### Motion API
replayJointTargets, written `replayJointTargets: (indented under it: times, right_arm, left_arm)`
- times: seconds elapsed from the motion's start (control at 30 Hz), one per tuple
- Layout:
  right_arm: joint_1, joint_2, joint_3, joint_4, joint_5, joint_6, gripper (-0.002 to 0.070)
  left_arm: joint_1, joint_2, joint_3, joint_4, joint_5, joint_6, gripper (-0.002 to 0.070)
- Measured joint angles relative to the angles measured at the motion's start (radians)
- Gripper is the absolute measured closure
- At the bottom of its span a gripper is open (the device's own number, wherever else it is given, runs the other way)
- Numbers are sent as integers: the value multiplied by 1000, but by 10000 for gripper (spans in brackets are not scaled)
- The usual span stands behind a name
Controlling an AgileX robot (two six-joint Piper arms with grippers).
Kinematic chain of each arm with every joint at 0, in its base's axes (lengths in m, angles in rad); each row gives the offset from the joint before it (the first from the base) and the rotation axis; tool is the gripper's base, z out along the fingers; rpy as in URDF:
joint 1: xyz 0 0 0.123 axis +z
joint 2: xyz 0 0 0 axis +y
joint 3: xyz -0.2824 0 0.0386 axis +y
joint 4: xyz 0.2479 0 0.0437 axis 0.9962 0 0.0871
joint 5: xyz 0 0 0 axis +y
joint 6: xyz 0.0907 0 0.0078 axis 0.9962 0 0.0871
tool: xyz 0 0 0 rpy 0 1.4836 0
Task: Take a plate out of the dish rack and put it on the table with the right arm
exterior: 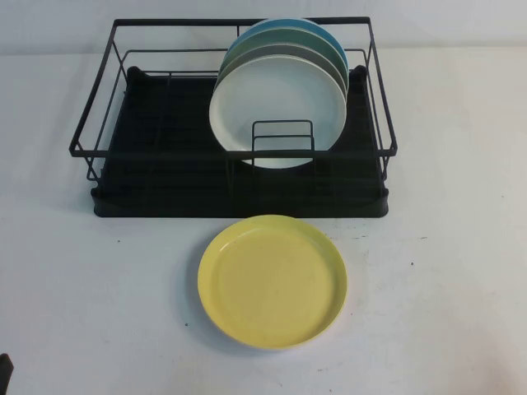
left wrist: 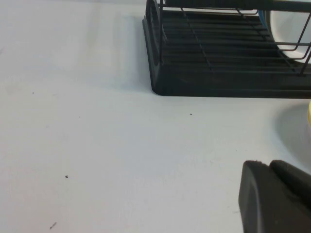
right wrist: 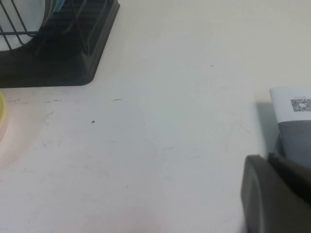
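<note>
One dish rack (exterior: pixel 165 177), four racked plates (exterior: pixel 278 111), one yellow plate (exterior: pixel 272 281)

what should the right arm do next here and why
Probably lift the right pincer, now shut and low over the table to the right of the dish rack, open it and reach for the white plate. That plate stands frontmost in the rack; only the yellow plate is out. The left pincer is parked low.
</note>
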Motion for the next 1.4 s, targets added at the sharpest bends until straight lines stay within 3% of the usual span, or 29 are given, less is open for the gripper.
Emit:
replayJointTargets:
  times: [0.97,1.27,1.4]
  right_arm:
    - [0,0,0,44,0,0,694]
    - [0,0,0,195,-43,0,694]
    - [0,0,0,415,-146,0,694]
  left_arm:
    - [0,0,0,0,0,0,679]
    - [0,0,0,0,0,0,679]
    - [0,0,0,0,0,0,679]
